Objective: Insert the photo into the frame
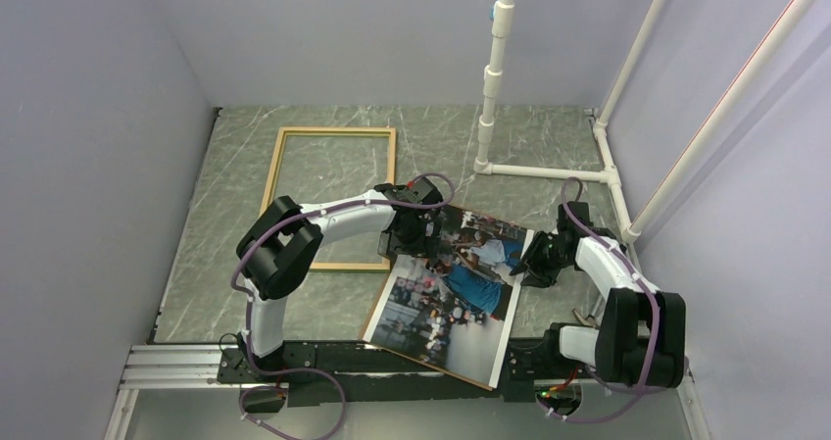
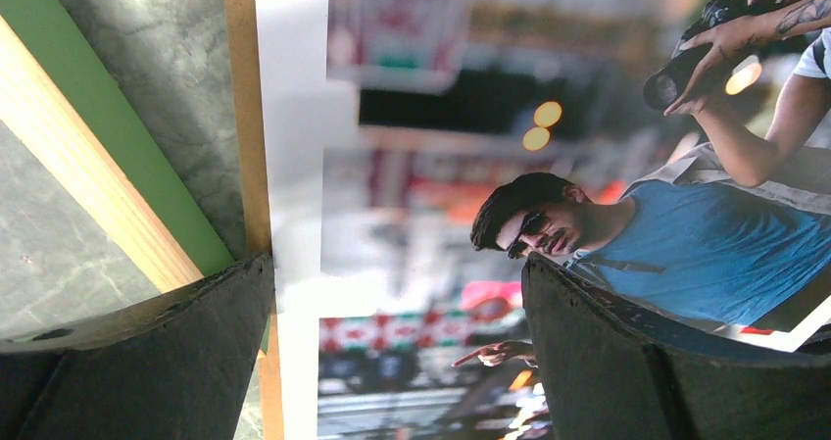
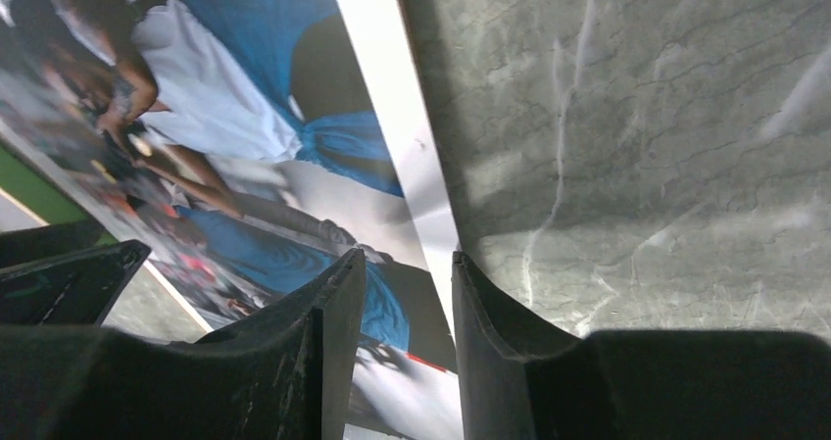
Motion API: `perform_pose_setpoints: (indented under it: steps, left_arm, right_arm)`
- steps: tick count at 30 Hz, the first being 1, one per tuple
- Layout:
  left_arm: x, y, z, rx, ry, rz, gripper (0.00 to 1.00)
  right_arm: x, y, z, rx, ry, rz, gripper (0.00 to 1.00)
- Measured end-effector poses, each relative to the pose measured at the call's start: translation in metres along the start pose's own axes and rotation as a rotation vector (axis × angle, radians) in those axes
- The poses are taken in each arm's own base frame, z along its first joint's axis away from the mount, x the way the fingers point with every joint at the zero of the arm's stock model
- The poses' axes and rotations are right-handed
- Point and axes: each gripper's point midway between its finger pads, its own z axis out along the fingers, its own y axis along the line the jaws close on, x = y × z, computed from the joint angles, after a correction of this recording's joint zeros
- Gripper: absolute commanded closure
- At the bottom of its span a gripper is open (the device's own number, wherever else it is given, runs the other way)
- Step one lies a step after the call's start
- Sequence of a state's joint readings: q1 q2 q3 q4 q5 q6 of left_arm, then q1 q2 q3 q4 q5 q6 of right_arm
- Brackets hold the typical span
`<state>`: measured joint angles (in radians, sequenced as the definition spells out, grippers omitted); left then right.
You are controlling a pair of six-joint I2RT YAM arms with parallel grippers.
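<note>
- A large colour photo [image 1: 456, 298] lies face up, on the right half of a grey marbled tabletop [image 1: 549, 156]. It shows a street crowd with a man in a blue shirt at the centre.
- The print is glossy, with a white border. It rests on a brown board [image 2: 245, 117] of about the same size, whose edge shows along the photo's left side.
- The frame [image 1: 338, 129] lies flat to the left of the photo and further from the arms. It is an open rectangle of thin rails, pale wood on top and green down the side.
- The frame's near right corner sits just beside the middle of the photo's left edge.
- Both the photo and the frame have their long sides running away from the arms, but the photo is skewed a little clockwise. It would need to travel left and away from the arms, then square up, to drop inside the rails.
- The left end effector [image 1: 416, 232] hovers over the middle of the photo's left edge, closest to the frame. It is wide open and empty, one black finger [image 2: 147, 352] above the board's edge, the other above the print.
- The right end effector [image 1: 534, 259] is at the photo's right edge, its fingers only narrowly apart. The white border runs into the gap, but whether they pinch it is hard to tell.
</note>
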<state>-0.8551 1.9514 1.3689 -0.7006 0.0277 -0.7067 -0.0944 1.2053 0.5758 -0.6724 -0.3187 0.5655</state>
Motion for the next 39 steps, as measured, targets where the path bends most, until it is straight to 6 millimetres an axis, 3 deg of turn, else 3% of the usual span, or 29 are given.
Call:
perform_pose_setpoints:
  steps: [11, 22, 32, 39]
  left_arm:
    - [0.0, 0.0, 0.0, 0.001, 0.001, 0.007, 0.01]
    - [0.0, 0.0, 0.0, 0.002, 0.0, 0.008, 0.0]
    - [0.0, 0.0, 0.0, 0.001, 0.001, 0.008, 0.01]
    - [0.0, 0.0, 0.0, 0.001, 0.001, 0.008, 0.01]
  right_arm:
    - [0.008, -0.004, 0.012, 0.023, 0.084, 0.033, 0.43]
    - [0.013, -0.001, 0.011, -0.013, 0.103, 0.033, 0.51]
    - [0.014, 0.006, -0.009, -0.048, 0.041, 0.003, 0.54]
    - [0.011, 0.009, -0.01, -0.061, 0.034, -0.016, 0.56]
